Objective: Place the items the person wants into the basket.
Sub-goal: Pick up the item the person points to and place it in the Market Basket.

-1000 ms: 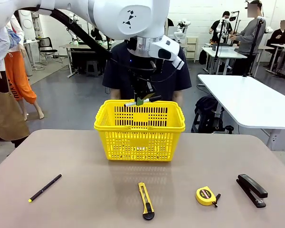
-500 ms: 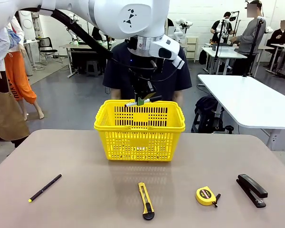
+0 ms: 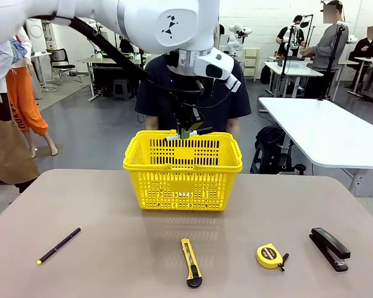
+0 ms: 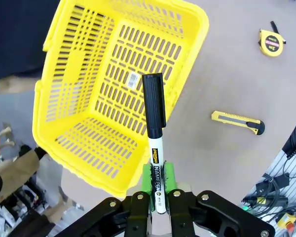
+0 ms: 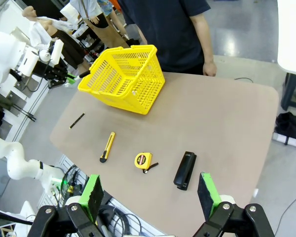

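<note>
Here the stock stood as follows, with clock hours read on the table (image 3: 112, 205) in the front view and twelve toward the person (image 3: 154, 93).

1. Basket (image 3: 174, 186): yellow, lattice-sided, upright at twelve. The left wrist view showed a small white label on its floor.

2. Marker (image 4: 154, 123): white barrel, black cap. It was pinched at the uncapped end between the green pads of the left gripper (image 4: 158, 180). It hung in the air over the basket, roughly level, with the cap toward three. In the left wrist view the cap lay over the basket's inside.

3. Knife (image 3: 190, 262): yellow and black, flat on the table at six, close to the near edge. It lay along the twelve-to-six line, black end toward six.

4. Tape measure (image 3: 269, 256): round, yellow, flat at five, apart from the knife. Its black strap trailed toward three.

5. Stapler (image 3: 329, 248): black, at four, near the tape measure but not touching it.

6. Pen (image 3: 59, 244): thin, black, at eight, slanted, with its yellow tip at the end nearer seven.

7. Right gripper (image 5: 149, 195): jaws spread wide with nothing between the pads, held high and looking down on the whole table.

8. Person: navy shirt, standing at twelve behind the basket, one hand (image 5: 209, 69) at the far edge of the table.
</note>
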`<state>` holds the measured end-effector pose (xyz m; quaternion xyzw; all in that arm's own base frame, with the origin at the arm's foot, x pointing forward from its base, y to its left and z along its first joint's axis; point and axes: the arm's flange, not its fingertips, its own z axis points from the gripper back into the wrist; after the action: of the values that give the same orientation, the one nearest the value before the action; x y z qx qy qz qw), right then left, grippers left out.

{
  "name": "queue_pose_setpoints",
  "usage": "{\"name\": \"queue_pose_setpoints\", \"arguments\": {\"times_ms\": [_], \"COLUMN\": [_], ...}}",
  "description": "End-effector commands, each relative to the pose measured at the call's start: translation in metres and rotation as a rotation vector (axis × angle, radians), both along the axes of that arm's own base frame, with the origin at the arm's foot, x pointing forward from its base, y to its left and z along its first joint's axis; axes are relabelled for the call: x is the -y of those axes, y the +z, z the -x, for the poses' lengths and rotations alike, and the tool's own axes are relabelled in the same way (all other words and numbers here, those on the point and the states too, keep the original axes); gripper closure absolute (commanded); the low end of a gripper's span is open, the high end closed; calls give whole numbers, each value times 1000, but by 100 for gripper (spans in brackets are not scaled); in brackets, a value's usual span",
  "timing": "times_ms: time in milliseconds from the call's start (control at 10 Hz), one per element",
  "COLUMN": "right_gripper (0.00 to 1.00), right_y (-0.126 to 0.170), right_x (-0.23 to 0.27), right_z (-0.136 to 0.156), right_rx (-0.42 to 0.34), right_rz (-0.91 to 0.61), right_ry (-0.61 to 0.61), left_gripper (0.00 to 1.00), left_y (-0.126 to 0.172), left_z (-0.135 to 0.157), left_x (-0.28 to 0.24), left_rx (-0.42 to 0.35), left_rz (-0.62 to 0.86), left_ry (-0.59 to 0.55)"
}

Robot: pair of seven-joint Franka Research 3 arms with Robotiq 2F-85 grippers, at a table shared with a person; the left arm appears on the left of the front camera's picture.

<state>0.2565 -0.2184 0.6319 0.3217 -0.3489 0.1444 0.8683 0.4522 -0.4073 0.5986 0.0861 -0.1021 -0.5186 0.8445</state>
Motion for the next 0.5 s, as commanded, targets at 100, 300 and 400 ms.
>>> {"name": "queue_pose_setpoints", "arguments": {"times_ms": [100,300,400], "right_gripper": [0,0,0], "right_y": [0,0,0], "right_x": [0,0,0], "right_z": [-1,-1,-1], "right_rx": [16,16,16], "right_rz": [-15,-15,-15], "right_ry": [14,14,14], "left_gripper": [89,89,89], "left_y": [-21,-39,-46], "left_z": [-51,-76,-89], "left_x": [-14,-30,-37], "left_rx": [-65,-55,-77], "left_rz": [48,51,47], "left_ry": [-101,-101,-106]}}
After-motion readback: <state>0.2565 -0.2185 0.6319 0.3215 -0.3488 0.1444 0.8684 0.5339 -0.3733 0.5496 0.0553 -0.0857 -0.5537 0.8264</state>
